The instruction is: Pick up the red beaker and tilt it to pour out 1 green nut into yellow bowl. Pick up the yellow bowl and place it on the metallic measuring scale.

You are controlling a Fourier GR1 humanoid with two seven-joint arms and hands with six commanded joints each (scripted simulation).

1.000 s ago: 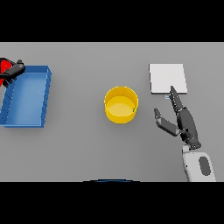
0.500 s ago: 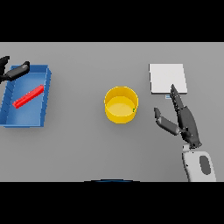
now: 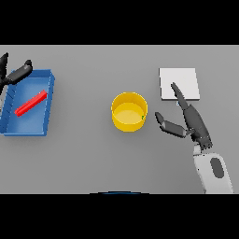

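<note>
Red beaker (image 3: pixel 31 103) lies tilted in blue tray (image 3: pixel 46 109), far left. Left robot hand (image 3: pixel 16 73) spread wide above tray's far edge, holding nothing. Yellow bowl (image 3: pixel 129 111) mid-table (image 3: pixel 93 158). Right robot hand (image 3: pixel 189 122) wide, just right of bowl, near scale (image 3: pixel 179 81).

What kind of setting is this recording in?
Likely a bare lab-style bench for pouring and weighing: a plain grey table with a blue tray holding a red beaker, a yellow bowl, and a flat metallic scale.

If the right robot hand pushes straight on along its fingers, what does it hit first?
Likely the metallic measuring scale: the right robot hand points up and slightly left, its fingertip already over the scale's lower edge. Height above it is unclear.
</note>
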